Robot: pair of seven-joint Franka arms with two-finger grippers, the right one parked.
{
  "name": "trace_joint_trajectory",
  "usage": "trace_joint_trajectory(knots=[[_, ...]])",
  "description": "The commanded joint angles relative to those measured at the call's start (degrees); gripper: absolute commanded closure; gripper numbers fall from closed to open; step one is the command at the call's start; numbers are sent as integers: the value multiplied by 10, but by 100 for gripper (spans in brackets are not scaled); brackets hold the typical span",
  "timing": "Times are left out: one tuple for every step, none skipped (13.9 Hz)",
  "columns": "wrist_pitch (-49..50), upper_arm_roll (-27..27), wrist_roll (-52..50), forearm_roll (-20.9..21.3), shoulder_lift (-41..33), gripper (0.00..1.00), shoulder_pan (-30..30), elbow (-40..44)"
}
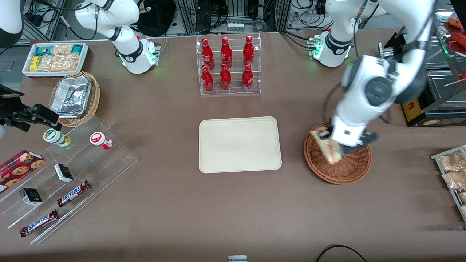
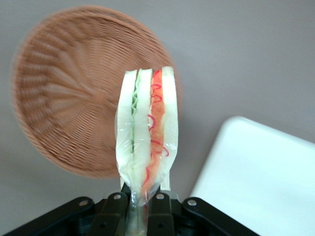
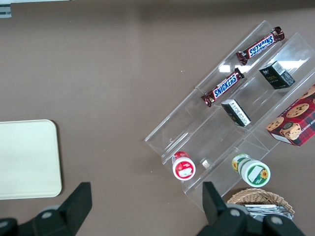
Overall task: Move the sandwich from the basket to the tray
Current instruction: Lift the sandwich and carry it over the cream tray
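Note:
My left gripper [image 1: 336, 143] hangs above the reddish-brown woven basket [image 1: 346, 171], shut on the wrapped sandwich [image 1: 329, 148]. In the left wrist view the sandwich [image 2: 146, 142] stands out from the black fingers [image 2: 114, 211], its green and red-orange filling stripes facing the camera. Its wrapped corner is pinched between the jaws. It is lifted clear of the basket [image 2: 64, 93], which lies below with nothing in it. The cream tray [image 1: 239, 144] lies flat mid-table, beside the basket toward the parked arm's end; its corner [image 2: 261, 177] also shows at the wrist.
A clear rack of red bottles [image 1: 227, 65] stands farther from the front camera than the tray. A clear stepped stand with Snickers bars and small boxes [image 1: 62, 182], a lighter basket with a foil tray [image 1: 74, 98] and a white snack bin [image 1: 54, 58] lie toward the parked arm's end.

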State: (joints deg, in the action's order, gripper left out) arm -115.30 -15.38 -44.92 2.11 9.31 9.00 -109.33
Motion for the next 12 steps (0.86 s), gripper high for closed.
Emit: trace_joint_trajectory(knots=[[3,6,-28,29,38,89,86,30],[3,6,-37,32,53,89,115,43],[3,6,-53,33,69,89,139,56],[3,6,-67,33,89,89,163,77],[3,6,-64,33,111,88,175,96],[3,6,-68,32,134,88,188,117],[-2,6,-69,33,158,88,214,132],[-19,7,-72,33,179,88,233,141],[-58,8,-82,33,201,88,243,142],[-92,8,-89,36,218,88,251,141],[-103,8,-89,46,232,88,261,142],[-105,8,-90,59,245,88,268,143]])
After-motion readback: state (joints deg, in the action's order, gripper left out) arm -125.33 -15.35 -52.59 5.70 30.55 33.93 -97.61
